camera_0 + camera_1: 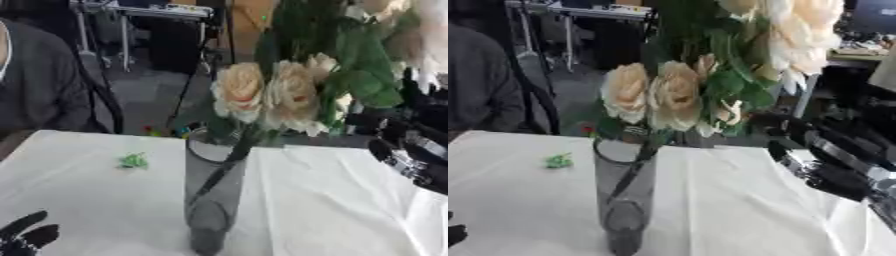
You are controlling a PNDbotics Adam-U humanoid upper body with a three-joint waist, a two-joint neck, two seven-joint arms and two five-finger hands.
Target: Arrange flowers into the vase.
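Observation:
A tall clear glass vase (213, 200) stands on the white tablecloth near the front middle. One dark stem leans inside it, carrying cream roses (262, 92) above the rim. More cream flowers (798, 35) with green leaves (737, 80), part of the same bouquet, spread to the upper right, close to these roses. My right hand (787, 131) is open, to the right of the bouquet. My left hand (24, 234) rests open at the lower left corner, fingers up.
A small green scrap (134, 160) lies on the tablecloth (332, 210) left of the vase. My right forearm (842, 172), black and silver, crosses the table's right side. Beyond the far table edge are metal stands and dark furniture.

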